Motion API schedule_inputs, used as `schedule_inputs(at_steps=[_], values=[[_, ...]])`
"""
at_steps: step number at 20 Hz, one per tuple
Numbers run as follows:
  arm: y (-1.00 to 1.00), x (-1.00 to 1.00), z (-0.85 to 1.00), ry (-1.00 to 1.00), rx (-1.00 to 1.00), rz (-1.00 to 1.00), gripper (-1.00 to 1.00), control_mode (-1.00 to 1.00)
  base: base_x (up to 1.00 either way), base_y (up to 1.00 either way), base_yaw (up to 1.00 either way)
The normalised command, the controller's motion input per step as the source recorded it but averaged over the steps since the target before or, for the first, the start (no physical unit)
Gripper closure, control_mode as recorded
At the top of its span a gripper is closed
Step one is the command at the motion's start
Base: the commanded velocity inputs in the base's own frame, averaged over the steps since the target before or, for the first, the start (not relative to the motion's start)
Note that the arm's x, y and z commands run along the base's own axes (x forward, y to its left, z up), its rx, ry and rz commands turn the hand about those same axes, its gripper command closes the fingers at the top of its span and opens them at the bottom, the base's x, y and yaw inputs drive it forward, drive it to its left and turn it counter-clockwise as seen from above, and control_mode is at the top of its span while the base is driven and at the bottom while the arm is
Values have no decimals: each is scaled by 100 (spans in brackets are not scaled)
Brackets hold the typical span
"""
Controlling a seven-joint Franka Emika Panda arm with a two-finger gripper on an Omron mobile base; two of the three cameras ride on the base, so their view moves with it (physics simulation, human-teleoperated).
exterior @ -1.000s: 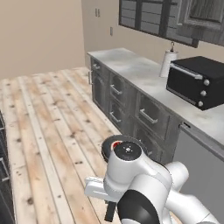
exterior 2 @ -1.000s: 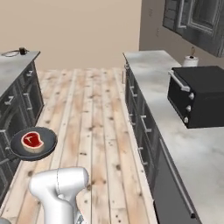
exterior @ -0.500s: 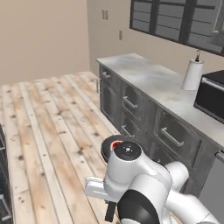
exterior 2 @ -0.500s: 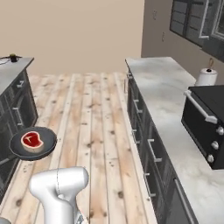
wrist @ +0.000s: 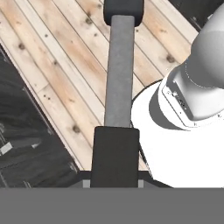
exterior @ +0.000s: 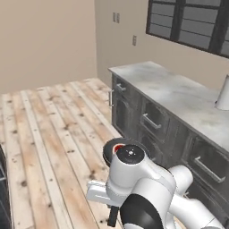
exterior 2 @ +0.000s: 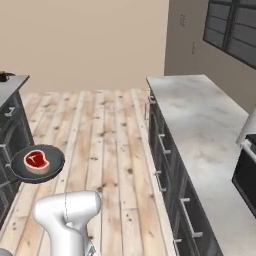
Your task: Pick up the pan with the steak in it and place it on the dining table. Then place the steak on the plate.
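The pan (exterior 2: 37, 165) is held up over the wooden floor (exterior 2: 110, 135), around 9 o'clock in the right base view, with the steak (exterior 2: 36, 161) sat inside. Its handle (wrist: 119, 70) is pinched tight by the tool (wrist: 114, 153).

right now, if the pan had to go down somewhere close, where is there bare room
The grey counter is bare from its far end by the wall forward to the paper towel roll. The wooden floor between the two cabinet rows lies open. It is crowded near the black oven. The gripper is shut on the pan, which carries the steak.
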Motion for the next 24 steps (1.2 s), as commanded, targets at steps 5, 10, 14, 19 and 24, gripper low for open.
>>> schedule_inputs(at_steps=[5, 10, 14, 19, 24], values=[[0, 0, 0, 0, 0, 0, 100, 100, 100, 0, 0], [0, 0, 0, 0, 0, 0, 100, 100, 100, 0, 0], [0, 0, 0, 0, 0, 0, 100, 100, 100, 0, 0], [0, 0, 0, 0, 0, 0, 100, 100, 100, 0, 0], [0, 0, 0, 0, 0, 0, 100, 100, 100, 0, 0]])
